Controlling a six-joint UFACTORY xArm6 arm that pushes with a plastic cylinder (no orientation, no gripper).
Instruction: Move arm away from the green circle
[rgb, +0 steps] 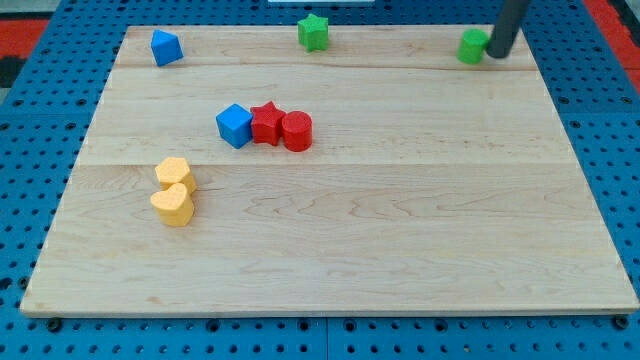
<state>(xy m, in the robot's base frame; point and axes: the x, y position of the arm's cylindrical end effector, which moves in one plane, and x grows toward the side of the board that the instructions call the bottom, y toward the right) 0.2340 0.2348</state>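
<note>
At the bench's (330, 240) top right corner, our tip (496, 55) stands touching the right side of the green circle (472, 46). We carry no gripper, only a bare rod, so nothing is held. The risk, as we judge it: pulling away toward the view's left would shove the circle along the top edge, perhaps off the board; a retreat to the right or bottom looks safer. The green star (314, 32) sits well apart; the blue cube (234, 126), red star (266, 122) and red cylinder (297, 131) sit bunched together.
</note>
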